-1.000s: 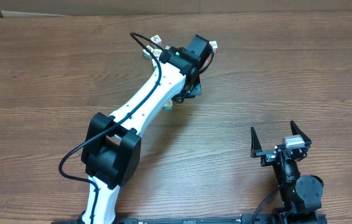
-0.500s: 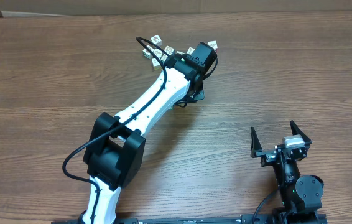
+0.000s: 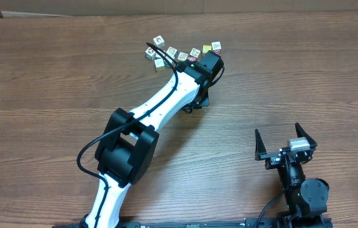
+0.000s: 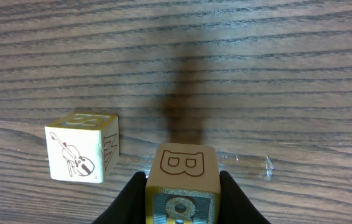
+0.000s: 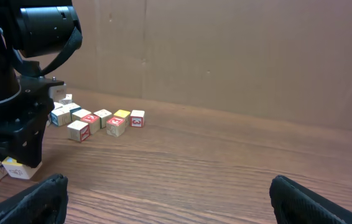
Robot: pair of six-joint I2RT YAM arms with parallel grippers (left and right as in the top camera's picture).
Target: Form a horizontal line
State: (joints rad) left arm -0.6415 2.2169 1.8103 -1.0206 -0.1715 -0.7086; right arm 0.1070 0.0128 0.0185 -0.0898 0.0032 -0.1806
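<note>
Toward the far edge of the bench (image 3: pixel 40 95), about midway along it, a loose cluster of small picture cubes (image 3: pixel 183 54) is scattered in an uneven band. Several of them touch and others stand slightly apart. Just on the near side of this cluster the white left arm (image 3: pixel 160 107) is stretched out from the near edge, and its wrist covers the spot below it in the overhead view.

The left gripper (image 4: pixel 182 186) is seen pinching a tan lettered cube (image 4: pixel 182 169), with one black finger pressed against each side and a "B" facing up. The cube is held low over the wood, but contact with the bench cannot be judged. To its left a pale violin cube (image 4: pixel 81 154) rests on the bench, separated from the held cube by a narrow gap.

From the right wrist view, the horizontal line (image 5: pixel 5 169) is found at the foot of the left gripper, nearer than the cluster. Only a white-green cube and a pale yellow cube of it are visible, side by side and apparently touching. A third member cannot be made out there.

Near the near right corner, well apart from all cubes, the right gripper (image 3: pixel 277 130) is held with its jaws spread wide and nothing between them.
</note>
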